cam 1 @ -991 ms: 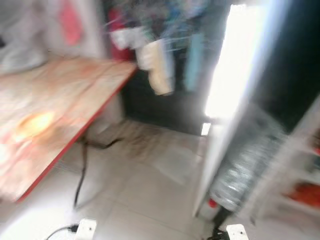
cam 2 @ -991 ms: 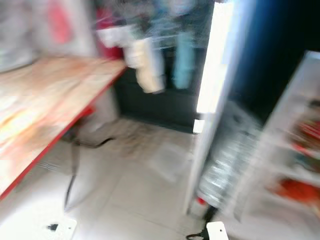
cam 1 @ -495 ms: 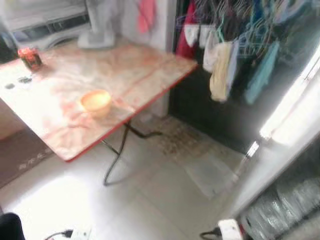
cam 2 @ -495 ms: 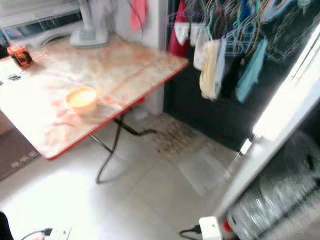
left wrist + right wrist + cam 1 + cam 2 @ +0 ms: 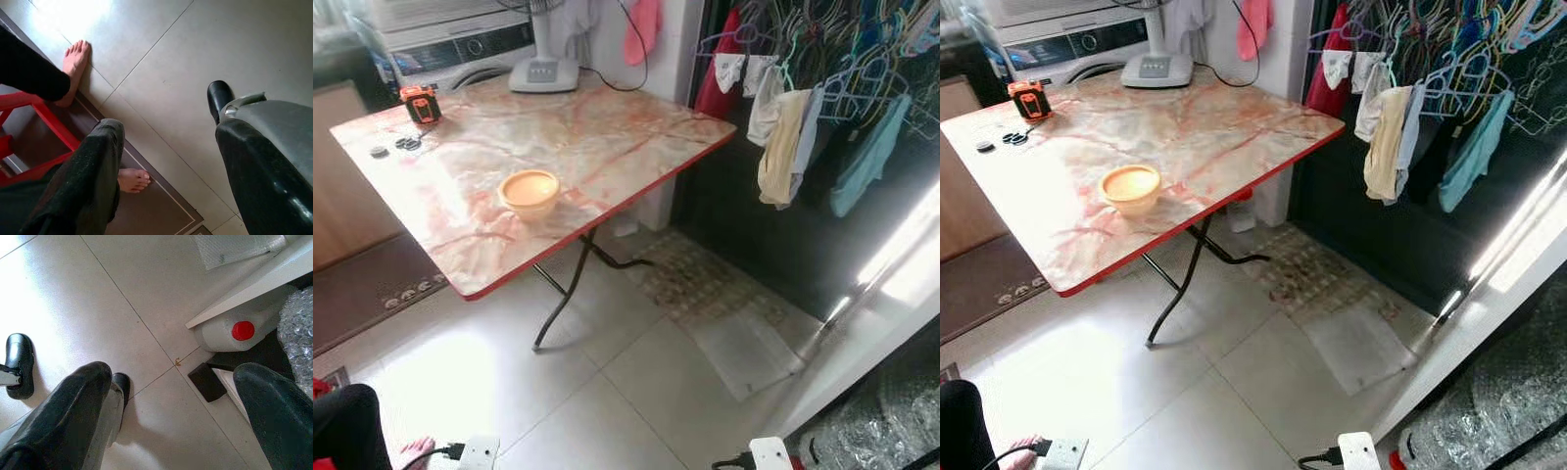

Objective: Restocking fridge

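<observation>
Both grippers, left gripper (image 5: 168, 161) and right gripper (image 5: 171, 401), hang wide open and empty above the pale tiled floor (image 5: 1234, 392). Risk: walking on may strike a person's bare foot (image 5: 73, 61).

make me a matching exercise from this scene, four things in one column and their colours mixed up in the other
Things:
1. bowl on the table
2. cloth hanging on the wall behind the table
3. cap of the jug on the floor
4. garment hanging at the right end of the rack

Colours:
A. teal
B. red
C. pale orange
D. pink

Pairs: 1-C, 2-D, 3-B, 4-A
</observation>
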Motion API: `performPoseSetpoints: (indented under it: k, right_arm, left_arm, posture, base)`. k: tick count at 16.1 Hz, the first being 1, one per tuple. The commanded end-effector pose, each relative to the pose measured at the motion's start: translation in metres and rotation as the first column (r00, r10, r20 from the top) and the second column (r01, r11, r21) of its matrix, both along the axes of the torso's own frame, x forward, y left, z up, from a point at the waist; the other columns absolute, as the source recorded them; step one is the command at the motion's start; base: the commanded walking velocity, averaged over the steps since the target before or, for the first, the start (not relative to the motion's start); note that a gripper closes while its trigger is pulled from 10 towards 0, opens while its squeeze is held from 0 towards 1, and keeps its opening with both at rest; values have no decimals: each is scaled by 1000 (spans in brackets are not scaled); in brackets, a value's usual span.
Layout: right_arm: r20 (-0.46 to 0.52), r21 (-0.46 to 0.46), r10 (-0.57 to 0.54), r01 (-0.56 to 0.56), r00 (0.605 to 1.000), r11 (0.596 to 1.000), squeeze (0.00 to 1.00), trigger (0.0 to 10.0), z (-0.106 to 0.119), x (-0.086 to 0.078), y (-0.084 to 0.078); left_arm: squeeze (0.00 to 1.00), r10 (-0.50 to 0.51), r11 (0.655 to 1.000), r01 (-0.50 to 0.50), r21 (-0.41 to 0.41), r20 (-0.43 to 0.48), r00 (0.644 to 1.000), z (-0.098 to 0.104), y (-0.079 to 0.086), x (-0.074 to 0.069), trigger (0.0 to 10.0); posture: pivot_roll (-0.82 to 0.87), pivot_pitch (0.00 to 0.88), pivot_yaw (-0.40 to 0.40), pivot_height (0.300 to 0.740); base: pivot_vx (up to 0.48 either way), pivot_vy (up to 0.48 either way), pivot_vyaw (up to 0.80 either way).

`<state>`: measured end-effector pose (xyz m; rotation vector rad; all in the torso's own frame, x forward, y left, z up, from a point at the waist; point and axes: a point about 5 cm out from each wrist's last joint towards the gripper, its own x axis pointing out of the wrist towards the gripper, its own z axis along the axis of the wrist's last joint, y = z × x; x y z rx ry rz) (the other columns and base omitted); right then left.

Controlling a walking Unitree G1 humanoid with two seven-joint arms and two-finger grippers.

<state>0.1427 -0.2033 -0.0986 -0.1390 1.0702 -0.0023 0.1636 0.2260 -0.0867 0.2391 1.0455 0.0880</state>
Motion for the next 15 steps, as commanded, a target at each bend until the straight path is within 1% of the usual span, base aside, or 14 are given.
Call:
performPoseSetpoints:
  k: [1, 3, 7, 15]
  right_arm:
    - [4, 9, -14, 14, 1000, 1000, 0, 10000, 0, 1, 1]
    - [-2, -2, 11, -11, 1000, 1000, 0, 10000, 0, 1, 1]
    - [2, 2, 4, -4, 1000, 1000, 0, 10000, 0, 2, 1]
    - [6, 12, -15, 15, 1000, 1000, 0, 10000, 0, 1, 2]
  left_arm:
    - [0, -2, 1000, 2, 13, -10, 1000, 0, 4, -2, 10000]
    - [0, 0, 1000, 0, 13, -8, 1000, 0, 4, -2, 10000]
    - [0, -1, 1000, 1, 14, -8, 1000, 0, 4, -2, 10000]
    - [0, 0, 1000, 0, 14, -6, 1000, 0, 5, -2, 10000]
  posture:
    - [-109, 0, -7, 740]
    - [-108, 0, -7, 740]
    - [-107, 0, -3, 740]
    - [-106, 0, -2, 740]
  base:
    - [0, 0, 0]
    - [0, 0, 0]
    - [0, 0, 723]
    - [0, 0, 0]
